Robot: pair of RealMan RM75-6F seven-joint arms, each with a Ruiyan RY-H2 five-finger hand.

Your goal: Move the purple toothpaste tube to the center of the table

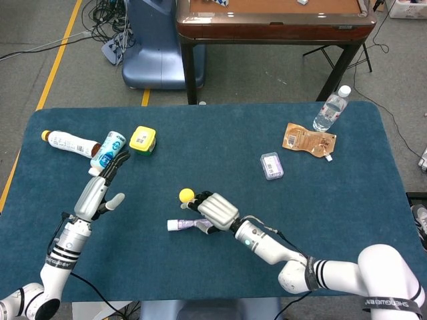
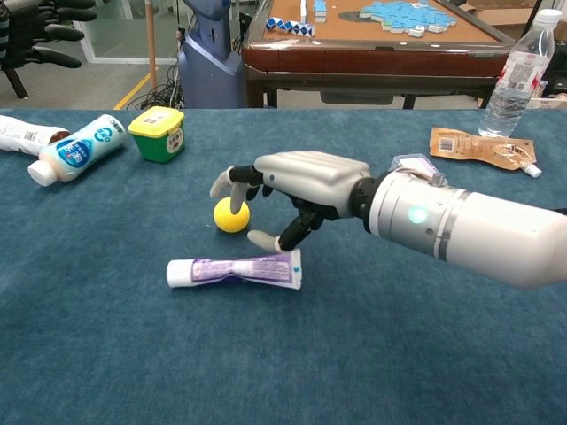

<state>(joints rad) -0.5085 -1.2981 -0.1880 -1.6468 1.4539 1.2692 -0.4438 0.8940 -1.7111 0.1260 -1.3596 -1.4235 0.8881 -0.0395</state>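
Blue table (image 1: 320, 220) bears the purple toothpaste tube (image 2: 235, 269); right hand (image 2: 297, 190) hovers above — fingers apart, empty; left hand (image 1: 101, 188) spread, empty.

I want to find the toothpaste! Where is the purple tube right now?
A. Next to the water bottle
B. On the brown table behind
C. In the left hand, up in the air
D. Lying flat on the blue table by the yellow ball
D: the purple toothpaste tube lies flat on the blue table, near the yellow ball; no hand holds it.
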